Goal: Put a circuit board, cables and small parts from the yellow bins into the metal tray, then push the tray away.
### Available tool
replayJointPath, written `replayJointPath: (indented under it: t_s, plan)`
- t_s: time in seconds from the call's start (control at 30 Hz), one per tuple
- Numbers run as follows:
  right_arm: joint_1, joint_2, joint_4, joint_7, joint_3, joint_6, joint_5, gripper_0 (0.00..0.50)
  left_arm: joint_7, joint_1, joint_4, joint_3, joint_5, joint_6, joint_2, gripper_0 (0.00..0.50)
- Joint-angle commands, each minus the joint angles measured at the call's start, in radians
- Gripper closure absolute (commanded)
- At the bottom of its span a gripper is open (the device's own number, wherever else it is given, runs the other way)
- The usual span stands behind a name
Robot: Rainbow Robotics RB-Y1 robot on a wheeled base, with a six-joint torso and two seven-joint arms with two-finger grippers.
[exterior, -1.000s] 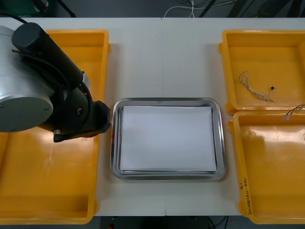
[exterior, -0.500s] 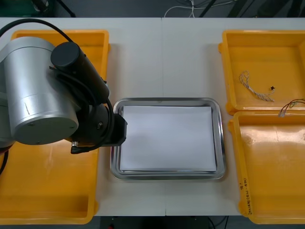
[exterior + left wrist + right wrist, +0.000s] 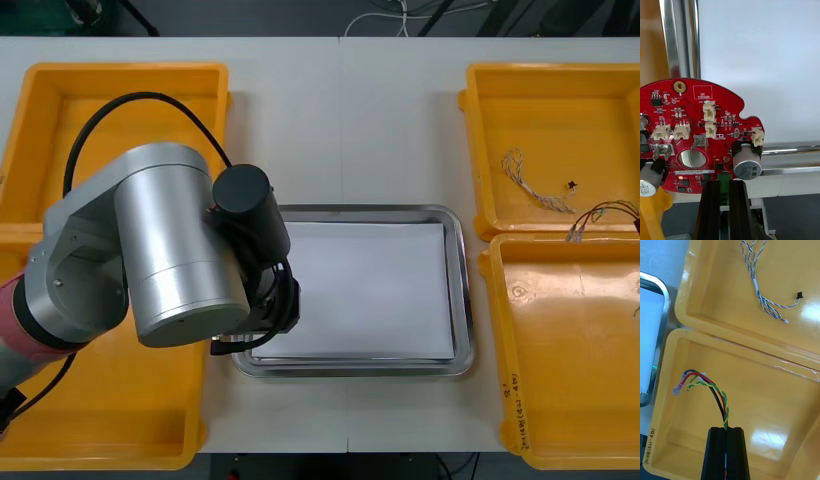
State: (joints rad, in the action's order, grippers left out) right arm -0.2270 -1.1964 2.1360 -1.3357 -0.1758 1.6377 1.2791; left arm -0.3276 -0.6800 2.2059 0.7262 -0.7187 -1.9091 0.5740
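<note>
Swung inward in front view, left arm (image 3: 170,260) now overhangs the metal tray (image 3: 463,300). R wrist: right gripper (image 3: 726,429) pinches red and yellow cable (image 3: 707,384) above a yellow bin (image 3: 763,397). L wrist: left gripper (image 3: 724,183) clamps circuit board (image 3: 696,127) over tray rim; drop looks next.

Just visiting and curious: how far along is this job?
Done: nothing visible in the metal tray. In hand: the left gripper, jaws shut, holds a red circuit board over the tray's rim; the right gripper holds a multicoloured cable above a yellow bin. Left: placing those, the blue and white cable, a small part, pushing the tray.
</note>
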Motion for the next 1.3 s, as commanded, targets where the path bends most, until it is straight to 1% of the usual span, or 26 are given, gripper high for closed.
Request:
replayJointPath:
  t_s: [0.03, 0.33, 0.5, 0.67, 0.8, 0.9, 1.0, 1.3]
  plan:
    - [-0.023, -0.029, 0.062, 0.026, -0.036, 0.011, 0.016, 0.500, 0.062, -0.047, -0.037, 0.041, 0.048, 0.027, -0.062, 0.500]
    - [-0.023, -0.029, 0.145, 0.041, -0.021, 0.031, 0.039, 0.500, 0.074, -0.049, -0.112, 0.108, 0.091, 0.099, -0.082, 0.500]
    - [-0.037, -0.028, 0.179, 0.050, 0.030, 0.016, 0.014, 0.500, 0.078, -0.049, -0.160, 0.145, 0.120, 0.136, -0.100, 0.500]
    - [-0.114, -0.028, 0.193, 0.059, 0.136, 0.014, -0.017, 0.500, 0.087, -0.050, -0.181, 0.177, 0.136, 0.190, -0.103, 0.500]
    - [-0.166, -0.019, 0.193, 0.066, 0.203, 0.014, -0.038, 0.500, 0.094, -0.050, -0.187, 0.199, 0.136, 0.193, -0.103, 0.500]
    - [-0.210, 0.009, 0.191, 0.073, 0.265, 0.014, -0.069, 0.500, 0.105, -0.049, -0.192, 0.219, 0.139, 0.200, -0.102, 0.500]
    - [-0.250, 0.024, 0.182, 0.076, 0.318, 0.014, -0.086, 0.500, 0.114, -0.049, -0.196, 0.237, 0.142, 0.209, -0.103, 0.500]
    - [-0.342, 0.055, 0.180, 0.089, 0.452, 0.013, -0.132, 0.500, 0.134, -0.047, -0.199, 0.262, 0.148, 0.234, -0.105, 0.500]
